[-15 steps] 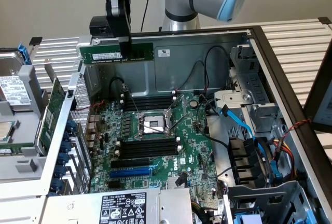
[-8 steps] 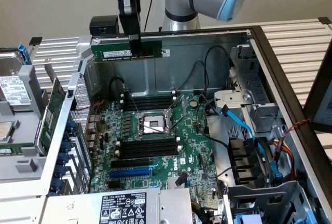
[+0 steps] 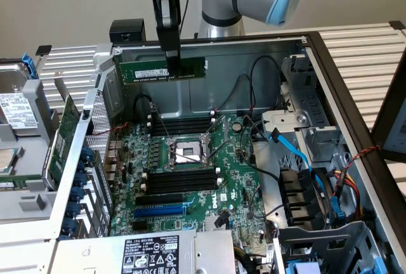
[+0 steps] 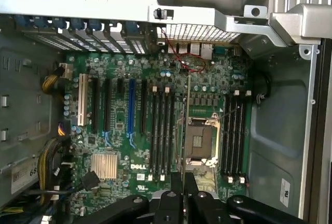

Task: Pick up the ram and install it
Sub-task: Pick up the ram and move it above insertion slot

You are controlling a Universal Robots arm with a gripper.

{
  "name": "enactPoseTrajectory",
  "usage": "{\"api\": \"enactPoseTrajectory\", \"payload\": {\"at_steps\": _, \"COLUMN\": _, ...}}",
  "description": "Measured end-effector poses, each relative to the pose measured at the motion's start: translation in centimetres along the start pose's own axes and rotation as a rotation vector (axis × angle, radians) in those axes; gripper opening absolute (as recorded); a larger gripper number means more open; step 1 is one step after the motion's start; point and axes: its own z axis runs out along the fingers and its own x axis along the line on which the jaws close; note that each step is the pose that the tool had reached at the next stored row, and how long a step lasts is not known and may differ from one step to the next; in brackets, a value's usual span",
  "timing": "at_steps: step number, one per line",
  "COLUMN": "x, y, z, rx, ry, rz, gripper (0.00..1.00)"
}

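In the exterior view, my gripper (image 3: 172, 63) is clenched on the ram (image 3: 163, 70). It holds the green stick level by its top edge, in the upper middle of the frame. The stick hangs well above the motherboard (image 3: 241, 179), in front of the back wall of the open computer case (image 3: 254, 52). My grip looks a little off the stick's middle. The black memory slots (image 3: 181, 180) lie either side of the CPU socket (image 3: 188, 152), and black cables (image 3: 250, 106) loop close to the far bank.

In the wrist view, my gripper (image 4: 184, 183) grasps the ram (image 4: 186, 110), which I see edge-on as a thin line. It runs along the edge of the CPU socket (image 4: 201, 142), beside the memory slots (image 4: 162, 130) rather than over one.

I judge two risks. A descent from this line could strike the socket frame. An off-centre grip could also tip the stick, so that one end seats and the other jams.
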Motion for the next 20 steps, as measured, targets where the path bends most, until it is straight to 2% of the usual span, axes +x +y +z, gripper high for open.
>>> {"api": "enactPoseTrajectory", "payload": {"at_steps": 2, "x": 0.0, "y": 0.01, "z": 0.18, "rx": 0.0001, "ry": 0.0088, "rz": 0.000, "gripper": 0.14}}
{"api": "enactPoseTrajectory", "payload": {"at_steps": 4, "x": 0.0, "y": -0.03, "z": 0.36, "rx": 0.0034, "ry": 0.0089, "rz": 0.000, "gripper": 0.14}}
{"api": "enactPoseTrajectory", "payload": {"at_steps": 7, "x": 0.0, "y": -0.09, "z": 0.61, "rx": 0.0068, "ry": 0.0030, "rz": 0.000, "gripper": 0.14}}
{"api": "enactPoseTrajectory", "payload": {"at_steps": 16, "x": 0.0, "y": -0.20, "z": 1.95, "rx": 0.0069, "ry": -0.0082, "rz": 0.000, "gripper": 0.14}}
{"api": "enactPoseTrajectory", "payload": {"at_steps": 20, "x": 0.0, "y": -0.35, "z": 2.24, "rx": 0.0069, "ry": -0.0210, "rz": 0.001, "gripper": 0.14}}
